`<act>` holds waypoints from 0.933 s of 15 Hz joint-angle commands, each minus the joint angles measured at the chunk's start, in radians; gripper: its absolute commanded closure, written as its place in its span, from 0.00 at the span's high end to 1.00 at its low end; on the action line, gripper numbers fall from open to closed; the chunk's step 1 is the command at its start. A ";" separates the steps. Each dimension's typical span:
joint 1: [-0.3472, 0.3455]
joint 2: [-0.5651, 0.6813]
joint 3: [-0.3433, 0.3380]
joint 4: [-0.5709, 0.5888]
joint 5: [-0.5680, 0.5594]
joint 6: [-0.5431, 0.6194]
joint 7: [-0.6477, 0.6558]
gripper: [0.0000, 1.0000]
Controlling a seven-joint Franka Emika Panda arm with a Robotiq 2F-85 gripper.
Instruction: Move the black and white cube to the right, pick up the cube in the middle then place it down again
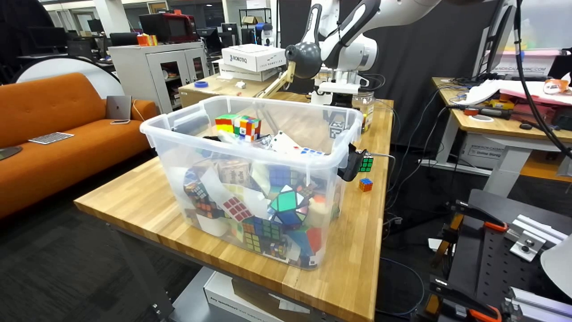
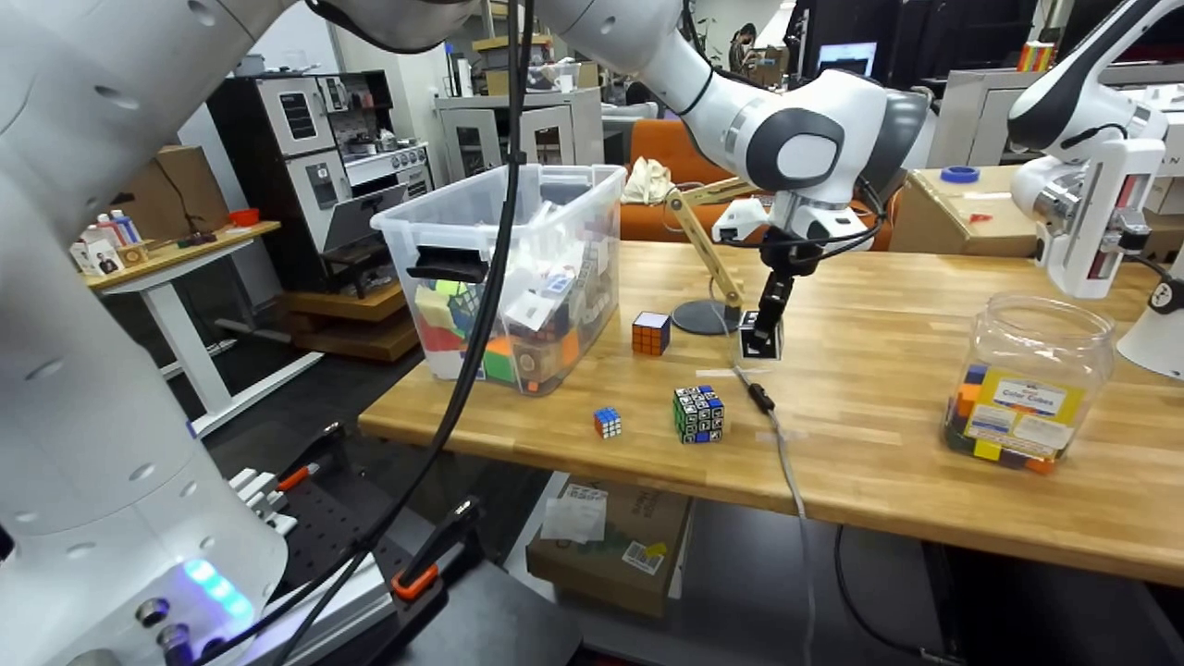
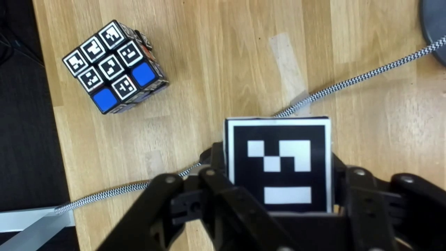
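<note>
The pincer (image 3: 277,164) grips the black-and-white cube (image 3: 278,151), presumably for the rightward shift, which next calls for a level set-down and release.

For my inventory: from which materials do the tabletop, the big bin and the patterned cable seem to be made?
Tabletop: apparently wood, satin; grain and joined strips show.
Big bin: probably plastic, smooth; translucent walls, rounded rim.
Cable: likely matt woven fabric outside, from its zigzag braid; core hidden.
</note>
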 commanded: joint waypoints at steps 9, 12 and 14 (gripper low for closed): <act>-0.062 0.062 0.015 0.105 0.053 -0.048 0.099 0.38; -0.120 0.093 0.018 0.168 0.092 -0.057 0.166 0.38; -0.155 0.113 0.019 0.208 0.108 -0.055 0.207 0.38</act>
